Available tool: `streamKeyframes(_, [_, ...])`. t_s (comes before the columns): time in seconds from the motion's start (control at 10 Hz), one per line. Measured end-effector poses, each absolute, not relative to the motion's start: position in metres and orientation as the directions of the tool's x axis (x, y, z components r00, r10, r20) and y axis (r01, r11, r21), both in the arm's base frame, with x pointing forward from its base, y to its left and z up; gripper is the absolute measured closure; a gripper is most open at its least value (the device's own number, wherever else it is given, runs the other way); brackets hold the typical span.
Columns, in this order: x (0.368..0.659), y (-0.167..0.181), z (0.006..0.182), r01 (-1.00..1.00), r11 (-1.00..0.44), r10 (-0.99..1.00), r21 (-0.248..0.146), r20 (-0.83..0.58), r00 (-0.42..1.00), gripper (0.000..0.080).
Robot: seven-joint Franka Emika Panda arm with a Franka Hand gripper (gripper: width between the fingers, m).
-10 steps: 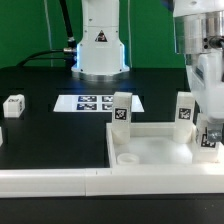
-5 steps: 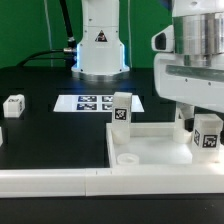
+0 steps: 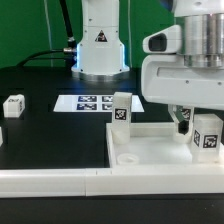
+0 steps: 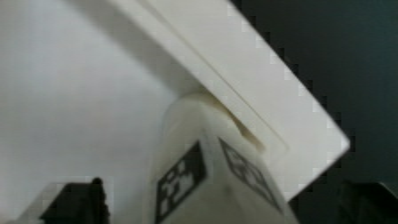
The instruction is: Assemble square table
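Note:
The white square slab (image 3: 150, 150) lies at the front right. One tagged leg block (image 3: 121, 110) stands on its far left corner and another (image 3: 207, 136) on its near right corner. A third leg block (image 3: 12, 105) lies loose on the table at the exterior view's left. My gripper (image 3: 203, 119) hangs over the right leg, with one dark finger (image 3: 182, 122) beside it. In the wrist view this leg (image 4: 205, 165) stands between my spread fingers (image 4: 75, 202) above the slab's corner rim (image 4: 294, 110). The jaws are open and do not pinch it.
The marker board (image 3: 90, 102) lies flat behind the slab. The long white L-shaped wall (image 3: 50, 180) runs along the front. The robot base (image 3: 100, 45) stands at the back. My hand hides the slab's far right corner.
My hand has turned in place, and now covers the leg that stood at the far right corner. The near right leg stays standing.

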State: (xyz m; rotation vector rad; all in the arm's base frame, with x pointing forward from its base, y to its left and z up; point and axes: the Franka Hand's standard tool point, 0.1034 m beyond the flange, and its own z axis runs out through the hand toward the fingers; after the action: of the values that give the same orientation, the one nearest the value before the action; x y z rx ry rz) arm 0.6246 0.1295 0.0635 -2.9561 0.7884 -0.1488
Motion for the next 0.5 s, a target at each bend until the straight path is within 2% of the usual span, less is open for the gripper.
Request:
streamKeyframes(0.2, [0.6272,0.1243,0.0659,-0.293,-0.953,-0.299,-0.078,0.095,0.949,0.015])
streamKeyframes(0.4, [0.6268,0.125,0.0657,-0.32,-0.944,-0.327,-0.081,0.092,0.94,0.015])
streamKeyframes(0.5, [0.6268,0.1249,0.0656,-0.333,-0.939,-0.34,-0.082,0.091,0.936,0.0258])
